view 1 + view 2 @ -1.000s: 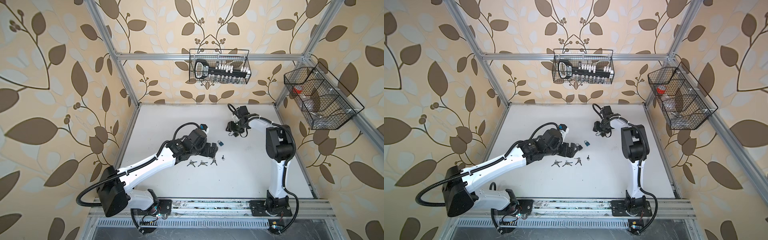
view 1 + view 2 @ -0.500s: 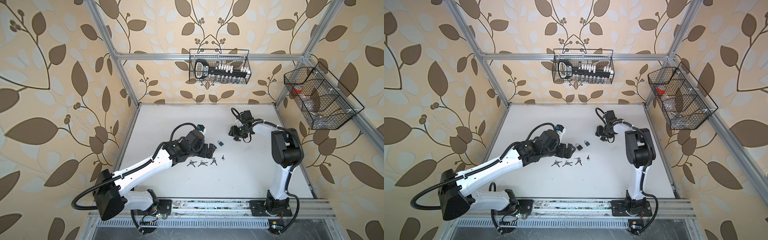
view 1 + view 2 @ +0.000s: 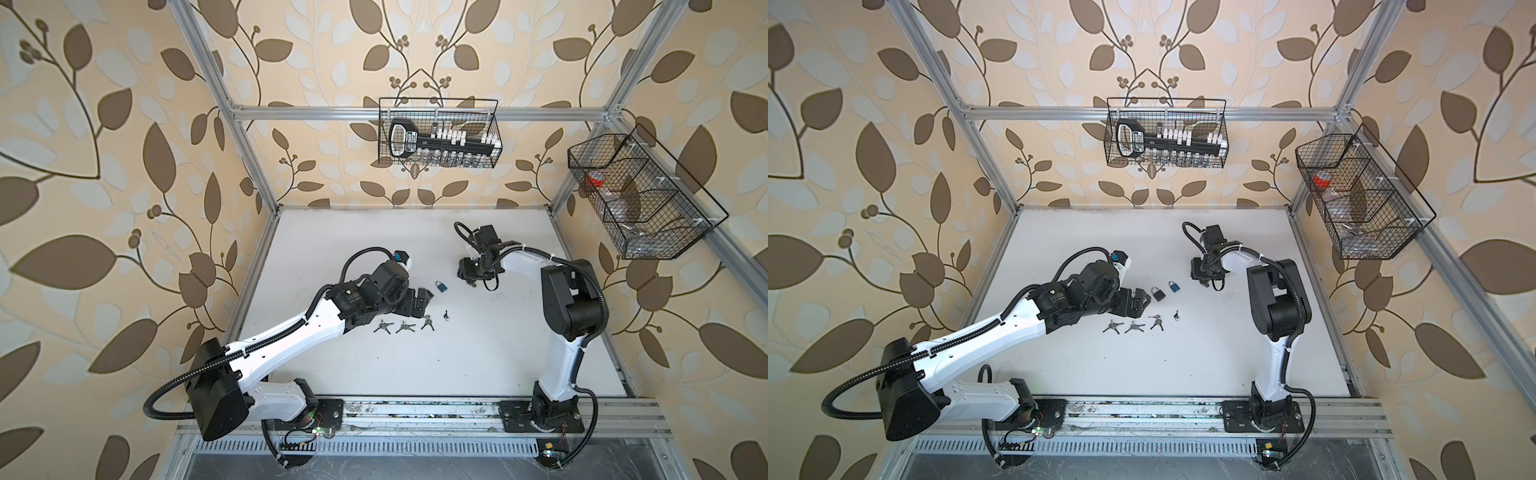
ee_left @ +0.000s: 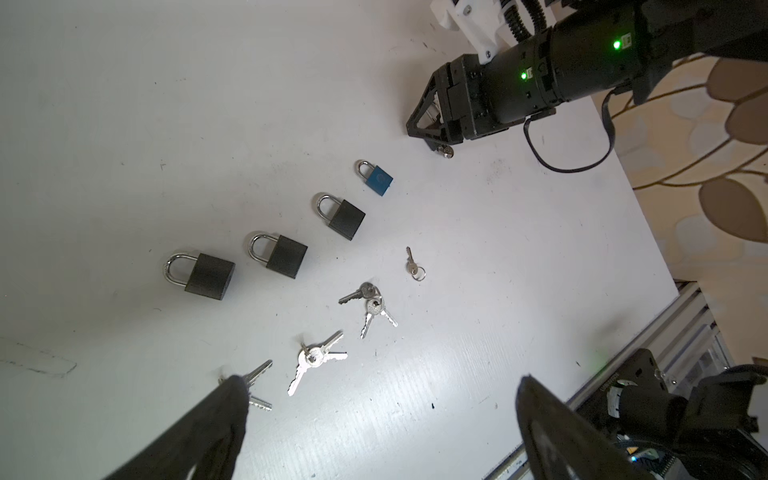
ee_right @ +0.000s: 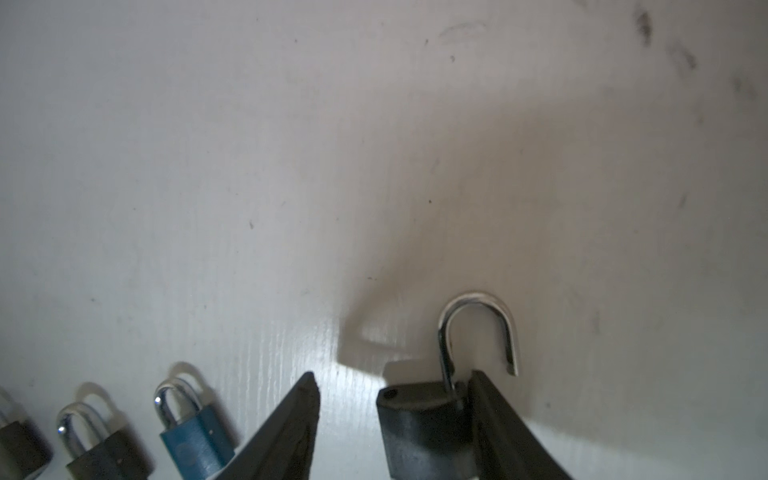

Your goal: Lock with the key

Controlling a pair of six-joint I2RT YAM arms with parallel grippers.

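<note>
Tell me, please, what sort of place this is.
Probably a robotics test cell: an aluminium frame lined with wallpaper, left arm and right arm bolted to a base rail, a hanging wire basket.

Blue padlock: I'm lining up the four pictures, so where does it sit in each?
Top view: blue padlock mid-table, just left of the right gripper.
Top view: mid-table too, beside a black padlock.
Left wrist: last in the padlock row, nearest the right gripper.
Right wrist: next to one gripper finger, partly behind it.
Shared landmark: right gripper.
</note>
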